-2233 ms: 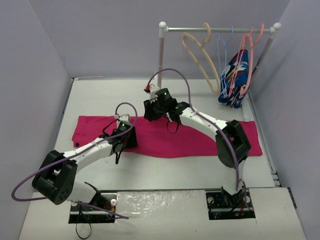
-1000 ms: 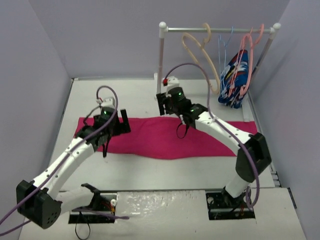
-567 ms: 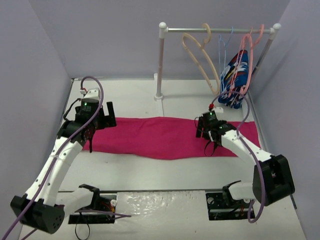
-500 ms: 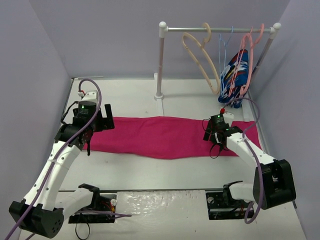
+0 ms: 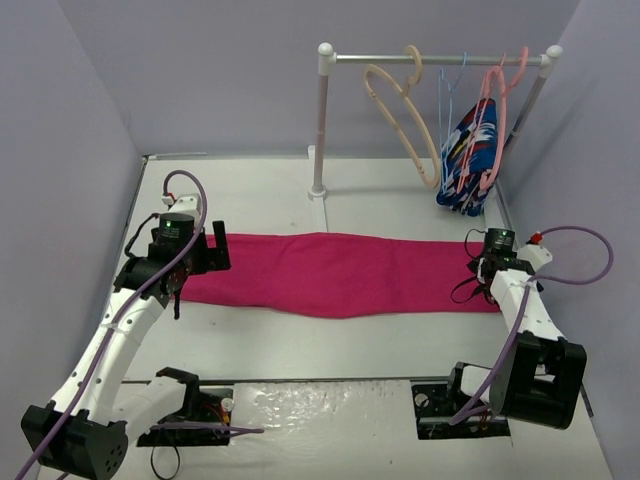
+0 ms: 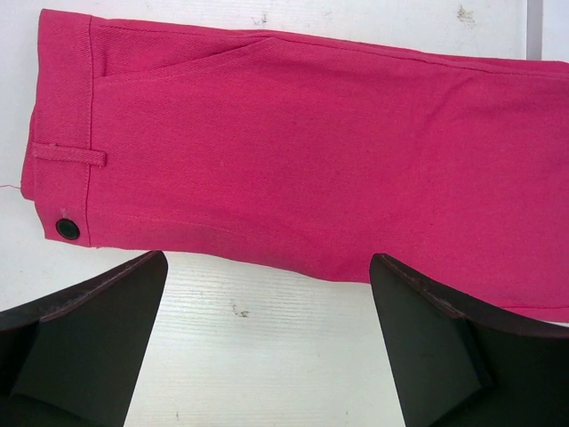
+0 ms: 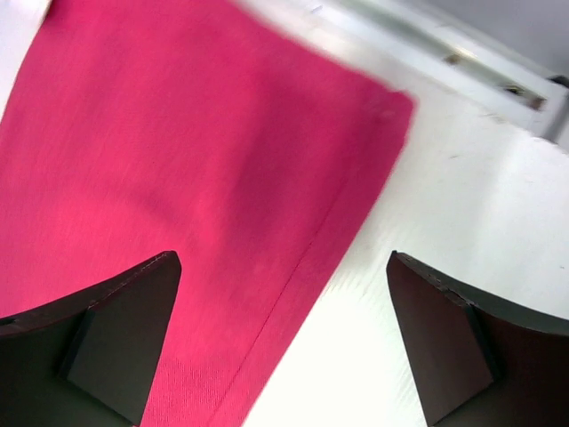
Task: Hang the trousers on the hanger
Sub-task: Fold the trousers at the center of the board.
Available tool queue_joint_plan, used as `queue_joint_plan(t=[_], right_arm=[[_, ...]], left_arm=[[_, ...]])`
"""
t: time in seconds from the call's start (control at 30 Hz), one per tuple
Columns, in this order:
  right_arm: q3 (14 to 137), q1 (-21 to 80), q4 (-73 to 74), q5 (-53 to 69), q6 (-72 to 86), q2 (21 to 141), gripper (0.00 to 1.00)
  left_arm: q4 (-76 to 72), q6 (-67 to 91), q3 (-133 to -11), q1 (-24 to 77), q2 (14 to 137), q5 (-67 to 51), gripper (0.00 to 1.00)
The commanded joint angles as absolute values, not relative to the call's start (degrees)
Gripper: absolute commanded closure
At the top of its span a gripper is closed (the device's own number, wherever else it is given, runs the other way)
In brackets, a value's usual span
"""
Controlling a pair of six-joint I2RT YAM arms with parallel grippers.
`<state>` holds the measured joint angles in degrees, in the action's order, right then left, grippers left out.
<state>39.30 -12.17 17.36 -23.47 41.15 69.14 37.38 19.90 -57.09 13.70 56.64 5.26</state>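
Note:
The magenta trousers [image 5: 340, 272] lie flat and stretched out across the table, waist to the left and hems to the right. My left gripper [image 5: 207, 256] hovers open over the waist end. In the left wrist view the waistband's black button [image 6: 67, 229] and a belt loop show, and the left gripper [image 6: 267, 262] holds nothing. My right gripper [image 5: 486, 268] hovers open over the hem end. In the right wrist view the right gripper [image 7: 283, 258] straddles the edge of the trousers [image 7: 178, 151], empty. The beige hanger [image 5: 402, 112] hangs on the rail at the back, far from both grippers.
The rail [image 5: 435, 59] also carries a thin blue wire hanger [image 5: 447, 85], salmon-pink hangers [image 5: 497, 105] and a blue patterned garment [image 5: 468, 160]. Its left post [image 5: 321, 130] stands just behind the trousers. Grey walls close in on both sides.
Both arms have slid outward along the trousers, the left to the waist end, the right to the hem end. The cloth now lies straighter. Both jaws have spread wider.

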Motion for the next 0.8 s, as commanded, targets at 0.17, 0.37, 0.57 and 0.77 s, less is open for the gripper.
queue_joint_plan(t=[0.17, 0.37, 0.57, 0.77], right_arm=[[44.32, -24.06, 16.65, -30.31, 47.1, 76.46, 0.0], [43.59, -28.24, 11.2, -23.07, 44.1, 79.63, 0.01], [41.97, -29.43, 7.85, -19.51, 42.79, 83.55, 0.01], [39.98, -29.97, 4.3, -16.11, 42.45, 87.55, 0.01]], left_arm=[[34.79, 19.25, -57.47, 13.18, 55.75, 4.57, 0.03], [34.75, 19.25, -57.42, 13.18, 56.57, 4.22, 0.03], [34.72, 19.25, -57.39, 13.23, 56.83, 4.45, 0.03], [34.74, 19.07, -57.3, 13.18, 57.13, 4.87, 0.03]])
